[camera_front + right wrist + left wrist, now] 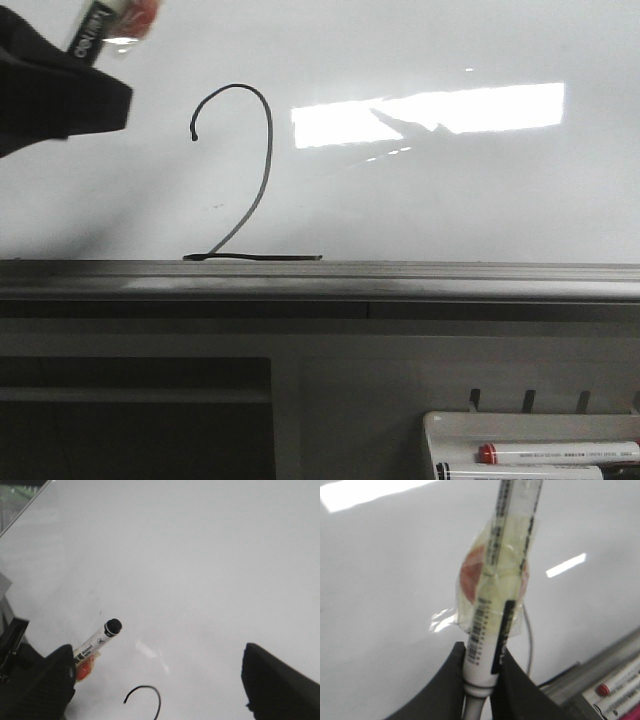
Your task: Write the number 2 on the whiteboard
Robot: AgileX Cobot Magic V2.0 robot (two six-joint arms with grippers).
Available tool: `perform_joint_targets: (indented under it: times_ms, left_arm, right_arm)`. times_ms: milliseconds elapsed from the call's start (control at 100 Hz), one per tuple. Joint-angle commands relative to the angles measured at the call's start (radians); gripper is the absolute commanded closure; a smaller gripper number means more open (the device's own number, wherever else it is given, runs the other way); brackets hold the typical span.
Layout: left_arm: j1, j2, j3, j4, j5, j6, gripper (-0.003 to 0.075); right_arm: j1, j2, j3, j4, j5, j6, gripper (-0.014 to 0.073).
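- Left pincer (482, 672) pinches a taped marker (495, 610) at ten o'clock of the number 2 (245, 180).
- Right pincer (160, 680) is spread before the whiteboard (450, 200).

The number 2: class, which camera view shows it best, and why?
The front view: the whole number 2 shows, hook to base line. The right wrist view catches only its curved top; the left wrist view shows just a thin stroke behind the marker.

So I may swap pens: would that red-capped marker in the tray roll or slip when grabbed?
The marker looks round and smooth, so it would probably roll if nudged, though the tray rim should stop it. Its glossy barrel may slip in a claw. It likely stays stiff and light.
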State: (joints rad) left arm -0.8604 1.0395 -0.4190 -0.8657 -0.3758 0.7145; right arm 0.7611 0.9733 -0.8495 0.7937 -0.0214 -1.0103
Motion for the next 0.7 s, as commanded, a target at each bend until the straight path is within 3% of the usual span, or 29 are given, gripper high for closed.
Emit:
perform_joint_targets:
  times_ms: [0, 140, 380, 690]
  left_arm:
    - [0.045, -0.008, -0.031, -0.166, -0.079, -0.010, 0.0741]
    - [0.134, -0.008, -0.038, -0.211, -0.032, -0.010, 0.0741]
    - [0.290, 0.058, -0.104, -0.267, 0.227, -0.011, 0.0741]
    - [0.317, 0.126, -0.106, -0.298, 0.291, -0.011, 0.0741]
  right_arm:
    - [-0.001, -0.043, -0.033, 0.009, -0.088, -0.005, -0.0002]
    - [-0.001, -0.049, -0.033, 0.010, -0.044, -0.005, -0.0002]
    - [-0.001, -0.047, -0.031, 0.043, 0.027, -0.005, -0.0002]
    - [-0.001, -0.047, -0.031, 0.043, 0.037, -0.005, -0.0002]
